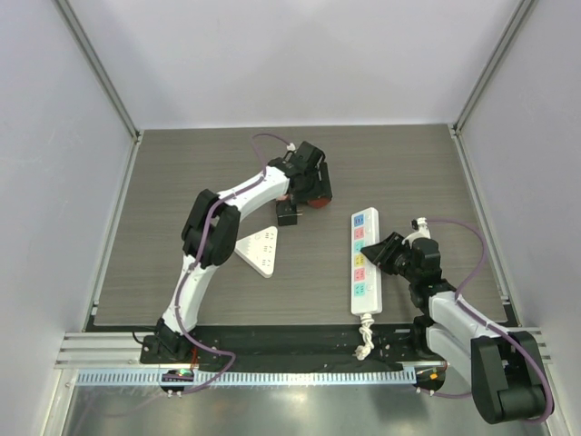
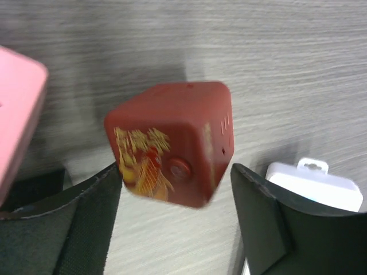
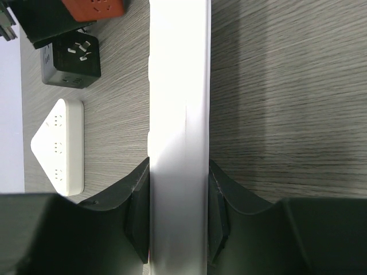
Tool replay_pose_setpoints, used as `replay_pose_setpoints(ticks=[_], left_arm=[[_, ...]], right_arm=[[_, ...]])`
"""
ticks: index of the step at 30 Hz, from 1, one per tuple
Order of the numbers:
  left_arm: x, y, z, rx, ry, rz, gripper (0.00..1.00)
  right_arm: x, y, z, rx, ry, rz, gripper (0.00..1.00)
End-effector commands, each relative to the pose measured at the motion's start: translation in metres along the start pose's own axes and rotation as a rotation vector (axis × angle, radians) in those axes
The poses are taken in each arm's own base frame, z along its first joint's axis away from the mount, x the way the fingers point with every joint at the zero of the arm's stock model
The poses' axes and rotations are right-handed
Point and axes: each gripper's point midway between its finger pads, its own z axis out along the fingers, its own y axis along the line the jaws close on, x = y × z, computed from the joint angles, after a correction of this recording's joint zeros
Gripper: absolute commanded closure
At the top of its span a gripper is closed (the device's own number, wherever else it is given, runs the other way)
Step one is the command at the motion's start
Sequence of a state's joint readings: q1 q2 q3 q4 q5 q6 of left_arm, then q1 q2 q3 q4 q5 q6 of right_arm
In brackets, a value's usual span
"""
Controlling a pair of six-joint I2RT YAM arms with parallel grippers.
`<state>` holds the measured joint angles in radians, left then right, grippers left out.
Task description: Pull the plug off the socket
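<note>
Where the right arm reaches in from the near edge of the bench (image 1: 163, 227), the right gripper (image 3: 179, 213) is clenched across the thickness of the power strip (image 3: 179, 86), one finger pressed to its outlet face and one to its underside. That long white strip is held up off the bench at the right, its coloured outlet faces up, its knotted cord (image 1: 366, 338) trailing toward the near edge. Left of it lie a white triangular plate (image 1: 261, 249) and, just beyond, a black cube adapter (image 1: 288, 214) with its prongs showing. Farthest off, well apart from the strip, the left gripper (image 2: 176, 171) stands released around the red cube plug (image 2: 172, 143): the cube hangs tilted and blurred between the fingers, with a gap showing between it and one finger
</note>
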<state>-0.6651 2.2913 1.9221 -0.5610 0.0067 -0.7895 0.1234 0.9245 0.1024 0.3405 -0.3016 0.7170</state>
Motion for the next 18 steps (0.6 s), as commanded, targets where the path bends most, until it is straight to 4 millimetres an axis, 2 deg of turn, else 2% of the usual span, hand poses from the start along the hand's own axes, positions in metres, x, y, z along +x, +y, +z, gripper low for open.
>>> replay_pose_setpoints(ticks=[1,2,3,5,6,7,12,13,14,16,18], left_arm=[[-0.03,-0.012,-0.051,0.031,-0.092,0.026,0.23],[-0.034,-0.016,-0.061,0.046,-0.107,0.026,0.16],[-0.039,-0.023,-0.077,0.072,-0.128,0.028,0.14],[-0.044,-0.03,-0.096,0.102,-0.144,0.039,0.11],[-0.047,-0.036,-0.116,0.125,-0.164,0.046,0.1],[-0.047,-0.038,-0.126,0.135,-0.174,0.051,0.1],[-0.043,-0.042,-0.183,0.198,-0.239,0.081,0.07],[-0.046,-0.05,-0.21,0.246,-0.284,0.084,0.07],[-0.028,-0.044,-0.207,0.255,-0.245,0.091,0.08],[-0.015,-0.048,-0.221,0.312,-0.252,0.097,0.07],[0.012,-0.034,-0.229,0.342,-0.231,0.089,0.07]], right_arm=[[-0.016,0.012,0.003,-0.049,-0.058,-0.059,0.99],[-0.016,0.013,0.003,-0.05,-0.057,-0.058,0.99],[-0.016,0.012,0.004,-0.047,-0.056,-0.057,0.99],[-0.016,0.011,0.004,-0.044,-0.057,-0.056,0.99],[-0.017,0.01,0.005,-0.035,-0.059,-0.053,0.99],[-0.017,0.009,0.006,-0.028,-0.055,-0.05,0.99],[-0.022,0.004,0.012,0.019,-0.053,-0.021,0.99],[-0.027,0.007,0.014,0.015,-0.063,-0.011,0.99],[-0.03,0.007,0.015,0.024,-0.071,0.004,0.99],[-0.043,0.017,0.018,0.0,-0.102,0.023,0.99],[-0.059,0.028,0.023,-0.011,-0.137,0.054,0.99]])
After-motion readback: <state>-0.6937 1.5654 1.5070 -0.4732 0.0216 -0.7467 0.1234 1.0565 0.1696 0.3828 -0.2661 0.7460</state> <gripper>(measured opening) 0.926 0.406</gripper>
